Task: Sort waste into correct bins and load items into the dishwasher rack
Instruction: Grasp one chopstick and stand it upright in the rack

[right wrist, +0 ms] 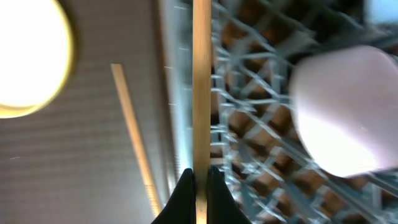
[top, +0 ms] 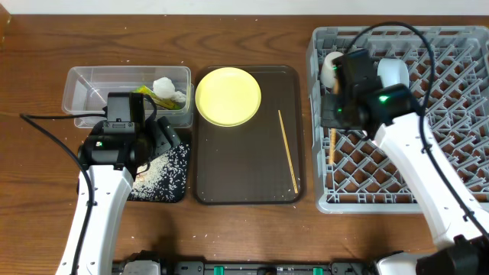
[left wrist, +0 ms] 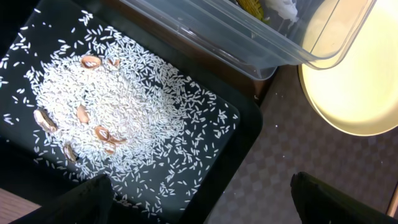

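My right gripper point(right wrist: 200, 186) is shut on one wooden chopstick point(right wrist: 201, 93), which hangs over the left edge of the grey dishwasher rack point(top: 405, 160). The second chopstick point(top: 287, 151) lies on the brown serving tray beside the yellow plate point(top: 228, 95). A white cup point(top: 330, 67) and a pale bowl point(top: 393, 72) sit in the rack's far left part. My left gripper point(left wrist: 199, 205) is open above the black tray point(left wrist: 242, 143) of rice crumbs point(left wrist: 124, 106). The clear tub point(top: 92, 88) holds a tissue point(top: 170, 90) and a yellow-green wrapper point(top: 145, 92).
The dark brown serving tray point(top: 248, 187) lies between the bins and the rack. A black cable point(top: 46, 134) runs across the wood at the left. The clear tub sits beyond the black tray's edge, away from my left fingers.
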Action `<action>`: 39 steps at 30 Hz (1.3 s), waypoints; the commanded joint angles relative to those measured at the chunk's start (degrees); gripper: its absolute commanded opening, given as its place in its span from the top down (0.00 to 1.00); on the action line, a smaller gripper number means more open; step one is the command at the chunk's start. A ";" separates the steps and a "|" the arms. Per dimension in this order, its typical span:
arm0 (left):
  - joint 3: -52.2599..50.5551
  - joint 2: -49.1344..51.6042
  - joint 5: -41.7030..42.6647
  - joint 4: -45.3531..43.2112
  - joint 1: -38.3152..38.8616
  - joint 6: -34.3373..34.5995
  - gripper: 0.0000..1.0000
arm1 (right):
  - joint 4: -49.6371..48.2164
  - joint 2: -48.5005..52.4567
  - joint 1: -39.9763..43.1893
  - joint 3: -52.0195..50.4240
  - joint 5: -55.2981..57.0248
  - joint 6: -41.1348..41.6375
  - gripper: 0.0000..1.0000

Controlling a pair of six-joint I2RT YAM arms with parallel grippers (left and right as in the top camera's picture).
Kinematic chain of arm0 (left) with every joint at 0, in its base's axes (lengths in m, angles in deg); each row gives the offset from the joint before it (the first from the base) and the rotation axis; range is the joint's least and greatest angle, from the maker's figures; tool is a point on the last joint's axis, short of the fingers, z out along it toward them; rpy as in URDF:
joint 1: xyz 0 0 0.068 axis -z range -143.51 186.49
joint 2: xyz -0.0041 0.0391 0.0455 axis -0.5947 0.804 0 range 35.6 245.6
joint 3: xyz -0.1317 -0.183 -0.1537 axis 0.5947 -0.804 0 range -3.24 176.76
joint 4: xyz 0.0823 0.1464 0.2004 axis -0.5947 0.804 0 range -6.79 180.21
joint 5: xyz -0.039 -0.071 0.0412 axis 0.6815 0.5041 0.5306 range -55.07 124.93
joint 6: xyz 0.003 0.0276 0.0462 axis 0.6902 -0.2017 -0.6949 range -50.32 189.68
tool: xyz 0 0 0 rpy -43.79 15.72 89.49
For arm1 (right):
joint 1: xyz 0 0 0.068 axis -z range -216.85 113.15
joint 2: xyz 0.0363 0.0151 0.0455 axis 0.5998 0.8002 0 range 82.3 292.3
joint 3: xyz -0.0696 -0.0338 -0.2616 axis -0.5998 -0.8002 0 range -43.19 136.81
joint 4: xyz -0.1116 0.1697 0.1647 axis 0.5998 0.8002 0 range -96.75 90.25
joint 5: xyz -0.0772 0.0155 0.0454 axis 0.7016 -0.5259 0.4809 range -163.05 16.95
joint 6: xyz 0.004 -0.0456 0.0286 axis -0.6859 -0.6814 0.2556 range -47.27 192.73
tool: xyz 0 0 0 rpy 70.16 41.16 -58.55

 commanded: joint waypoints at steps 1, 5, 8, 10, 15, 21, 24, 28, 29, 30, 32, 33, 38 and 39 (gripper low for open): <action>0.57 0.13 -0.48 0.15 -0.26 -0.04 0.06 | 1.31 1.88 3.19 -0.37 0.33 -2.49 0.99; 0.57 0.13 -0.50 0.15 -0.26 -0.04 0.06 | 1.03 3.80 4.68 -0.70 0.31 -3.28 0.99; 0.57 0.13 -0.50 0.15 -0.26 -0.04 0.06 | -0.37 5.09 4.79 -0.70 -0.15 -4.20 0.99; 0.57 0.13 -0.50 0.15 -0.26 -0.04 0.06 | -1.27 5.84 4.74 -0.70 -0.52 -4.96 0.99; 0.57 0.13 -0.50 0.15 -0.26 -0.04 0.06 | -1.27 7.50 4.76 -0.70 2.27 -6.91 0.99; 0.57 0.13 -0.48 0.15 -0.26 -0.02 0.06 | -1.53 7.63 4.81 -0.70 3.76 -9.35 0.99; 0.57 0.13 -0.48 0.15 -0.26 -0.04 0.06 | -1.36 7.63 4.81 -0.70 3.91 -12.41 0.99; 0.57 0.13 -0.48 0.15 -0.26 -0.04 0.06 | -1.38 7.63 4.87 -0.70 5.99 -12.44 0.97; 0.57 0.13 -0.48 0.15 -0.26 -0.04 0.06 | -1.53 7.63 4.87 -0.70 5.92 -12.44 0.97; 0.57 0.13 -0.48 0.15 -0.26 -0.04 0.06 | -1.57 7.63 4.87 -0.70 5.90 -12.41 0.97; 0.57 0.13 -0.48 0.15 -0.26 -0.04 0.06 | -1.55 7.63 4.85 -0.70 5.92 -12.41 0.95; 0.57 0.13 -0.48 0.15 -0.26 -0.04 0.06 | -1.55 7.63 4.87 -0.70 5.92 -12.41 0.92; 0.57 0.13 -0.48 0.13 -0.26 -0.02 0.06 | -1.51 7.63 4.85 -0.70 5.92 -12.44 0.61; 0.57 0.13 -0.50 0.15 -0.26 -0.04 0.06 | -1.53 7.63 4.85 -0.70 5.92 -12.41 0.61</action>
